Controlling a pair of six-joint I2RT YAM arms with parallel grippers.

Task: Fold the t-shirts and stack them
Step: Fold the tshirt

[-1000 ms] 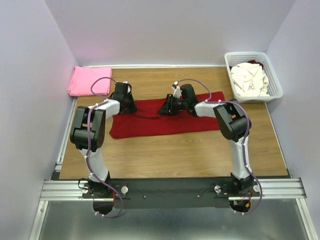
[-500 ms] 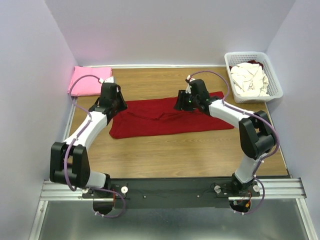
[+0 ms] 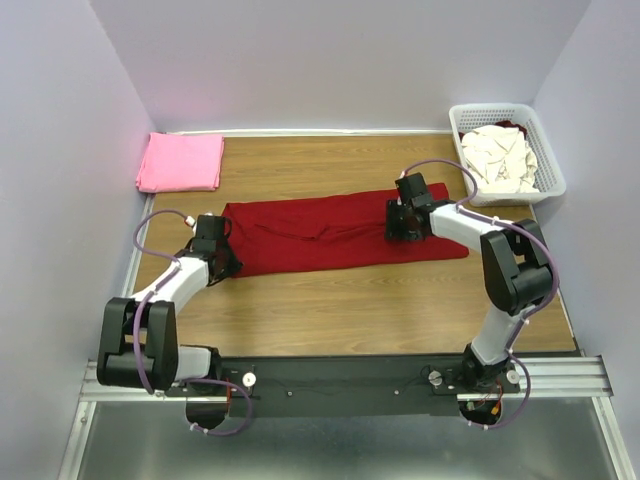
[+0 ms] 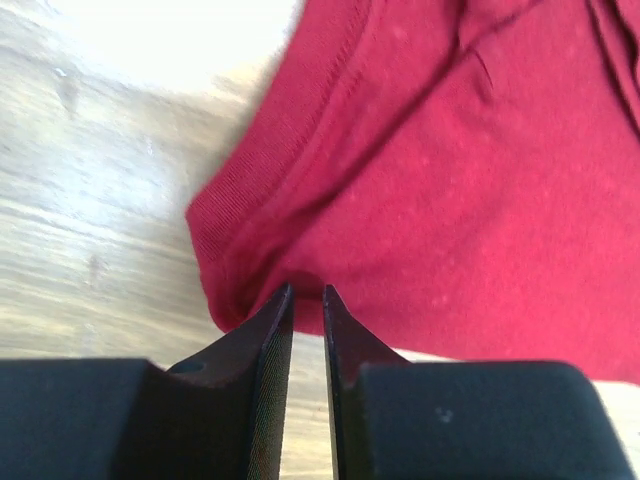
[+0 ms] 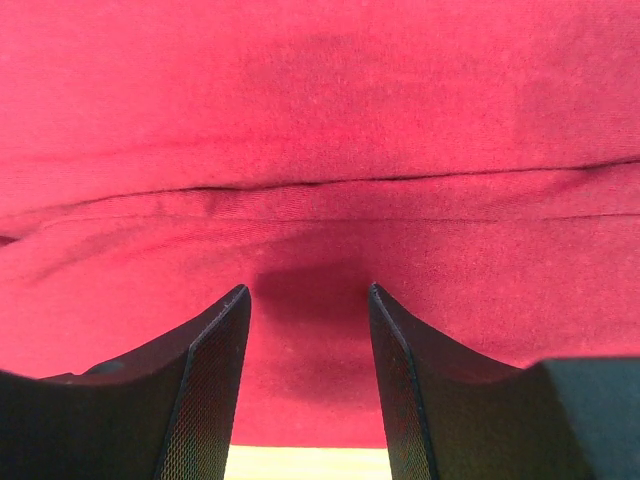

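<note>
A dark red t-shirt (image 3: 320,235) lies spread flat across the middle of the table, folded into a long band. My left gripper (image 3: 225,258) is low at its near left corner. In the left wrist view its tips (image 4: 308,292) stand a narrow slit apart at the rolled hem of the dark red t-shirt (image 4: 450,180), with wood showing between them. My right gripper (image 3: 402,225) rests on the shirt's right part, open, its fingers (image 5: 308,290) spread over flat red cloth (image 5: 320,120) near the front edge. A folded bright pink t-shirt (image 3: 180,162) lies at the back left.
A white lattice basket (image 3: 505,108) at the back right holds crumpled cream-white t-shirts (image 3: 498,158). Bare wooden tabletop (image 3: 350,310) lies in front of the red shirt. Purple walls close in the left, back and right sides.
The left gripper came from the shirt's far left edge to its near left corner. The right gripper slid right along the shirt. The shirt's left end lies about as wide and flat as before.
</note>
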